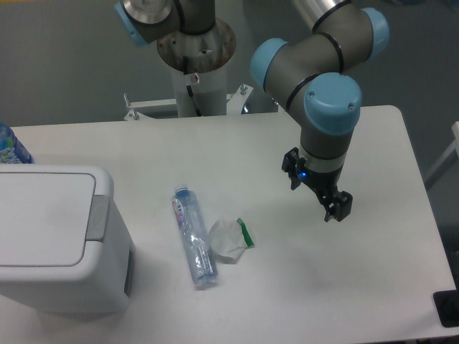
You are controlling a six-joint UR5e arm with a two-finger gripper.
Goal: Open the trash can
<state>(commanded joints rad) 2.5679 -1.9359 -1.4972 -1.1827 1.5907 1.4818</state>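
The trash can is a large white bin at the table's left front, its flat lid down and a grey push-bar strip along the lid's right edge. My gripper hangs over the right half of the table, far to the right of the bin and touching nothing. Its two black fingers point down at the table and stand apart with nothing between them.
A clear plastic bottle lies on its side between bin and gripper. A crumpled white wrapper with a green edge lies just right of it. A blue-labelled bottle shows at the far left edge. The arm's base post stands behind the table.
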